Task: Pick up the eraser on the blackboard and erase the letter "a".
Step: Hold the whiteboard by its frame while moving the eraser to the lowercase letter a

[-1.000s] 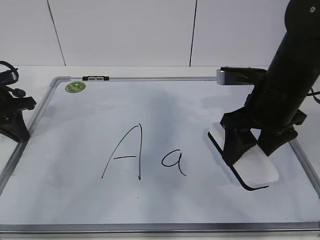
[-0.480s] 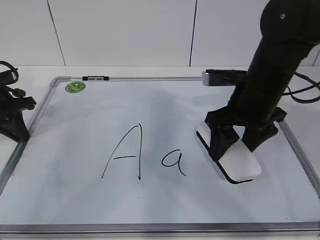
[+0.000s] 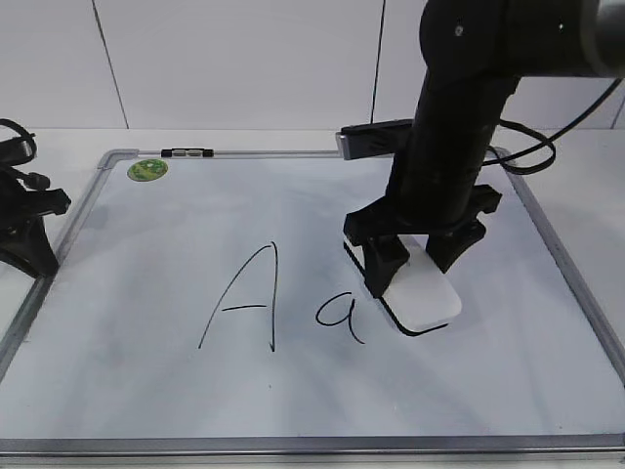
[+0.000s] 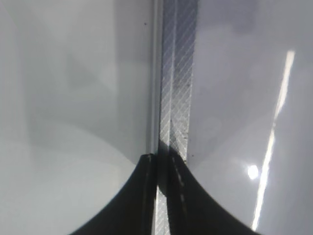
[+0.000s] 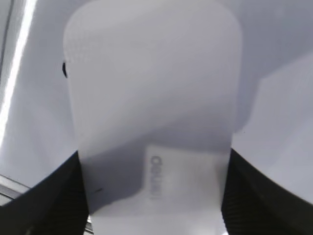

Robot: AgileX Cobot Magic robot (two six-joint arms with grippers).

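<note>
The right gripper (image 3: 418,262) clamps the eraser (image 3: 422,297) between its fingers, just right of the letter "a" (image 3: 339,315).

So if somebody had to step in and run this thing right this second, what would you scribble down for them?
Right gripper: shut on the eraser, which sits low over the blackboard, just right of the letter "a".
Left gripper: parked at the board's left edge, holding nothing; it is shut.
Done: eraser picked up and brought beside the "a".
Left: wipe the "a", which is fully intact. Spare the capital A.
</note>
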